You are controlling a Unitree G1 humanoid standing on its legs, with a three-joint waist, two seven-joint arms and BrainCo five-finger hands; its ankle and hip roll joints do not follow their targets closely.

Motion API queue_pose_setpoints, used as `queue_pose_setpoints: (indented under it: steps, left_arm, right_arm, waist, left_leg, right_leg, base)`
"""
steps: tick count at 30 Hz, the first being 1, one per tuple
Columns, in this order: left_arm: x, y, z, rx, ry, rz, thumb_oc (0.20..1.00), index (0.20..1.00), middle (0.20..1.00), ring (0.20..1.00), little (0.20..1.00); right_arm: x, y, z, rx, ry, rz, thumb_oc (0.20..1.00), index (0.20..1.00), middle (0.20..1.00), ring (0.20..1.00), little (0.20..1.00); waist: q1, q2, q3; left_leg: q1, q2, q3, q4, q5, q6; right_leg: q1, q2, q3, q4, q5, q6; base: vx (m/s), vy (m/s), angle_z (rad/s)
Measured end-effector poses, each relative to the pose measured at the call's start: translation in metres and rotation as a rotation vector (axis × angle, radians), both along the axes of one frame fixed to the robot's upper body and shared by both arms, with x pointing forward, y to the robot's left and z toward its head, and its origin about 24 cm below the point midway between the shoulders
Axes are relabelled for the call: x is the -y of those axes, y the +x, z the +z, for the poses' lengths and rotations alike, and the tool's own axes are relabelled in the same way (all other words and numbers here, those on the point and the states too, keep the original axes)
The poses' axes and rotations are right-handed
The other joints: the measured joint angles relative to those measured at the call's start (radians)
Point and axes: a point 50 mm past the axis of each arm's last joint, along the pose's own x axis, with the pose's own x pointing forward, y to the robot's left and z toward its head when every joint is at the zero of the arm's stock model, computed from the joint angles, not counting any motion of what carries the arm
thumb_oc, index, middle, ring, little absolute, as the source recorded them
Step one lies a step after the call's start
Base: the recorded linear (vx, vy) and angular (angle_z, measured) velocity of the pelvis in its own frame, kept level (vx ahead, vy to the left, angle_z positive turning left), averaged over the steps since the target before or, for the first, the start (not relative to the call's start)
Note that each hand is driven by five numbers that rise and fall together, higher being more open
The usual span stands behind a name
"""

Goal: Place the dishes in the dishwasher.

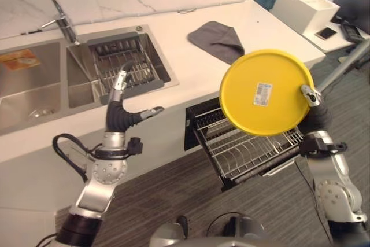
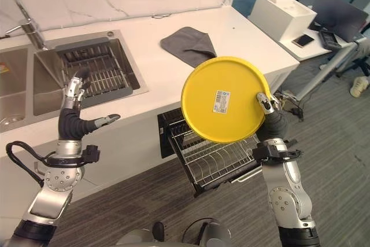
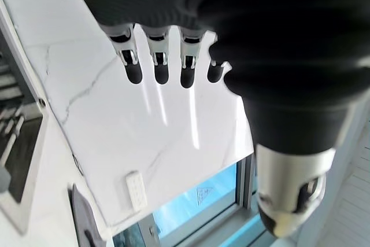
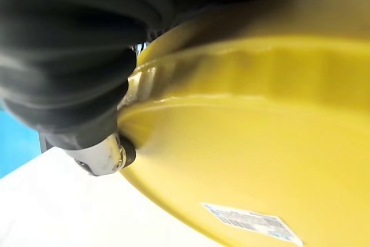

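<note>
Right eye view: my right hand (image 2: 266,103) pinches the yellow plate (image 2: 222,99) by its rim, on edge above the pulled-out dishwasher rack (image 2: 214,154), presumably for slotting between tines. Left hand (image 2: 78,105) hangs spread and idle by the worktop (image 2: 231,33).

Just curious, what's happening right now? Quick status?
Right robot hand pinching round yellow plate over pulled-out wire dishwasher rack. Left robot hand open, idle. Nothing blocking.

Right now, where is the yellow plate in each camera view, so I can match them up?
Left eye: yellow plate right of centre, above the dishwasher rack.
Right eye: centre, above the same rack.
Left wrist: not in it.
Right wrist: close up, pinched by the right hand.
</note>
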Motion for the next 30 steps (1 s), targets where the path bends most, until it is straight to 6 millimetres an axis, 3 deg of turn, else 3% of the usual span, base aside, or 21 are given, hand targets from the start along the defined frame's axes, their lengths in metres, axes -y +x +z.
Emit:
queue_pose_setpoints:
  steps: [1, 2, 3, 4, 5, 6, 7, 8, 11, 12, 14, 15, 16, 18, 20, 24, 27, 30]
  left_arm:
    - [0.000, 0.000, 0.001, 0.009, 0.023, 0.011, 1.000, 1.000, 1.000, 1.000, 1.000]
    - [0.001, -0.001, 0.000, 0.010, 0.034, 0.009, 1.000, 1.000, 1.000, 1.000, 1.000]
    - [0.003, 0.000, -0.002, -0.006, 0.050, 0.004, 1.000, 1.000, 1.000, 1.000, 1.000]
    - [0.003, 0.000, -0.001, -0.005, 0.058, 0.001, 1.000, 1.000, 1.000, 1.000, 1.000]
    - [0.000, -0.002, -0.005, -0.023, 0.045, 0.014, 1.000, 1.000, 1.000, 1.000, 1.000]
    - [0.002, -0.003, -0.012, -0.057, -0.004, 0.020, 1.000, 1.000, 1.000, 1.000, 1.000]
    - [0.007, -0.005, -0.013, -0.066, -0.003, 0.000, 1.000, 1.000, 1.000, 1.000, 1.000]
    - [0.008, -0.006, -0.013, -0.072, 0.007, -0.009, 1.000, 1.000, 1.000, 1.000, 1.000]
    - [0.006, -0.010, -0.016, -0.094, 0.022, -0.005, 1.000, 1.000, 1.000, 1.000, 1.000]
    - [0.006, -0.009, -0.017, -0.101, 0.024, -0.012, 1.000, 1.000, 1.000, 1.000, 1.000]
    - [0.008, -0.007, -0.013, -0.083, 0.022, -0.033, 1.000, 1.000, 1.000, 1.000, 1.000]
    - [0.010, -0.005, -0.011, -0.074, 0.021, -0.042, 1.000, 1.000, 1.000, 1.000, 1.000]
    - [0.016, -0.004, -0.010, -0.065, 0.022, -0.062, 1.000, 1.000, 1.000, 1.000, 1.000]
    - [0.016, -0.004, -0.011, -0.071, 0.020, -0.062, 1.000, 1.000, 1.000, 1.000, 1.000]
    - [0.013, -0.003, -0.010, -0.068, 0.016, -0.042, 1.000, 1.000, 1.000, 1.000, 1.000]
    - [0.005, -0.004, -0.012, -0.093, 0.020, 0.003, 1.000, 1.000, 1.000, 1.000, 1.000]
    - [-0.011, -0.012, -0.013, -0.069, 0.019, 0.104, 1.000, 1.000, 1.000, 1.000, 1.000]
    - [-0.041, -0.025, -0.035, -0.150, -0.035, 0.269, 1.000, 1.000, 1.000, 1.000, 1.000]
  right_arm:
    - [0.001, -0.003, -0.003, -0.008, 0.002, -0.003, 0.200, 0.200, 0.200, 0.200, 0.200]
    - [0.002, -0.004, -0.003, -0.010, 0.001, -0.003, 0.200, 0.200, 0.200, 0.200, 0.200]
    - [0.001, -0.007, -0.005, -0.020, 0.006, -0.005, 0.200, 0.200, 0.200, 0.200, 0.200]
    - [0.001, -0.010, -0.006, -0.023, 0.005, -0.005, 0.200, 0.200, 0.200, 0.200, 0.200]
    - [0.002, -0.008, -0.008, -0.030, 0.002, -0.003, 0.200, 0.200, 0.200, 0.200, 0.200]
    - [0.007, -0.006, -0.008, -0.050, -0.018, -0.025, 0.200, 0.200, 0.200, 0.200, 0.200]
    - [0.011, -0.006, -0.003, -0.037, -0.043, -0.030, 0.200, 0.200, 0.200, 0.200, 0.200]
    - [0.011, -0.001, 0.007, -0.016, -0.079, -0.013, 0.200, 0.200, 0.200, 0.200, 0.200]
    - [0.016, 0.002, 0.024, 0.031, -0.135, -0.008, 0.200, 0.200, 0.200, 0.200, 0.200]
    - [0.020, 0.001, 0.025, 0.033, -0.142, -0.025, 0.200, 0.200, 0.200, 0.200, 0.200]
    - [0.021, 0.002, 0.023, 0.025, -0.130, -0.039, 0.200, 0.200, 0.200, 0.200, 0.200]
    - [0.019, 0.002, 0.022, 0.021, -0.149, -0.038, 0.200, 0.200, 0.200, 0.200, 0.200]
    - [0.016, 0.003, 0.020, 0.013, -0.175, -0.029, 0.200, 0.200, 0.200, 0.200, 0.200]
    - [0.016, 0.004, 0.019, 0.001, -0.210, -0.021, 0.200, 0.200, 0.200, 0.200, 0.200]
    - [0.018, 0.004, 0.017, -0.025, -0.290, -0.040, 0.200, 0.200, 0.200, 0.200, 0.200]
    - [0.018, 0.001, 0.009, -0.058, -0.447, -0.039, 0.200, 0.200, 0.200, 0.200, 0.200]
    - [0.020, -0.001, 0.009, -0.042, -0.576, -0.087, 0.200, 0.200, 0.200, 0.200, 0.200]
    - [0.028, -0.006, 0.008, -0.028, -0.686, -0.174, 0.200, 0.200, 0.200, 0.200, 0.200]
  waist:
    - [-0.012, 0.000, -0.001]
    - [-0.014, -0.001, -0.001]
    - [-0.048, -0.005, -0.004]
    - [-0.063, -0.013, -0.010]
    - [-0.053, -0.031, -0.025]
    - [-0.045, -0.027, -0.030]
    - [-0.021, -0.027, -0.030]
    - [-0.024, -0.024, -0.031]
    - [-0.012, -0.015, -0.032]
    - [-0.028, -0.004, -0.034]
    - [-0.043, 0.017, -0.045]
    - [-0.053, 0.026, -0.050]
    - [-0.057, 0.038, -0.057]
    - [-0.062, 0.073, -0.066]
    - [-0.075, 0.095, -0.075]
    - [-0.051, 0.052, -0.081]
    - [-0.026, 0.040, -0.086]
    - [-0.017, 0.040, -0.087]
  left_leg:
    - [0.000, -0.001, -0.016, 0.000, -0.004, -0.007]
    - [-0.001, 0.003, -0.019, -0.001, -0.006, -0.010]
    - [-0.002, 0.013, -0.081, 0.007, -0.012, -0.027]
    - [0.002, 0.023, -0.098, 0.006, -0.013, -0.037]
    - [0.001, 0.032, -0.108, 0.007, -0.018, -0.070]
    - [0.003, 0.074, -0.109, 0.004, -0.020, -0.096]
    - [-0.001, 0.106, -0.109, -0.003, -0.014, -0.119]
    - [-0.004, 0.150, -0.101, -0.026, 0.030, -0.175]
    - [-0.040, 0.190, -0.006, -0.006, 0.109, -0.146]
    - [-0.070, 0.200, 0.028, 0.003, 0.128, -0.139]
    - [-0.086, 0.229, 0.108, -0.013, 0.121, -0.144]
    - [-0.080, 0.250, 0.112, -0.036, 0.131, -0.159]
    - [-0.043, 0.257, 0.056, -0.088, 0.138, -0.169]
    - [0.006, 0.255, 0.010, -0.103, 0.147, -0.166]
    - [0.015, 0.243, 0.014, -0.102, 0.102, -0.214]
    - [0.014, 0.171, 0.011, -0.103, 0.065, -0.177]
    - [0.007, 0.161, 0.000, -0.104, 0.065, -0.170]
    - [-0.002, 0.167, -0.020, -0.102, 0.073, -0.173]
  right_leg:
    - [0.043, -0.013, 0.059, -0.161, 0.085, 0.029]
    - [0.060, -0.016, 0.080, -0.214, 0.119, 0.030]
    - [0.087, -0.006, 0.191, -0.212, 0.192, 0.037]
    - [0.107, 0.008, 0.227, -0.209, 0.223, 0.017]
    - [0.125, 0.016, 0.196, -0.204, 0.218, 0.039]
    - [0.143, 0.059, 0.106, -0.206, 0.164, 0.039]
    - [0.143, 0.087, 0.079, -0.205, 0.135, 0.014]
    - [0.144, 0.130, 0.059, -0.205, 0.116, -0.017]
    - [0.157, 0.175, 0.021, -0.205, 0.080, -0.085]
    - [0.155, 0.176, -0.017, -0.205, 0.074, -0.095]
    - [0.137, 0.177, -0.063, -0.206, 0.064, -0.108]
    - [0.132, 0.180, -0.078, -0.205, 0.065, -0.108]
    - [0.127, 0.182, -0.070, -0.205, 0.069, -0.102]
    - [0.122, 0.185, -0.056, -0.205, 0.088, -0.094]
    - [0.112, 0.172, -0.044, -0.205, 0.114, -0.066]
    - [0.109, 0.093, -0.042, -0.206, 0.138, -0.025]
    - [0.113, 0.083, -0.051, -0.206, 0.137, -0.018]
    - [0.113, 0.090, -0.069, -0.205, 0.135, -0.021]
  base:
    - [0.18, -0.508, 0.24]
    - [0.19, -0.425, 0.62]
    - [0.23, -0.566, 0.74]
    - [0.19, -0.553, 0.77]
    - [0.20, -0.675, 0.49]
    - [0.07, -0.455, 0.23]
    - [0.08, -0.362, 0.43]
    - [0.05, -0.285, 0.49]
    - [-0.01, -0.130, 0.50]
    - [0.00, 0.043, 0.85]
    - [0.05, 0.109, 0.79]
    - [0.07, 0.112, 0.34]
    - [0.04, 0.119, 0.14]
    - [0.04, 0.138, -0.17]
    - [0.04, 0.092, -0.14]
    - [0.02, 0.047, 0.06]
    - [-0.03, 0.005, 0.13]
    - [-0.01, -0.005, 0.16]
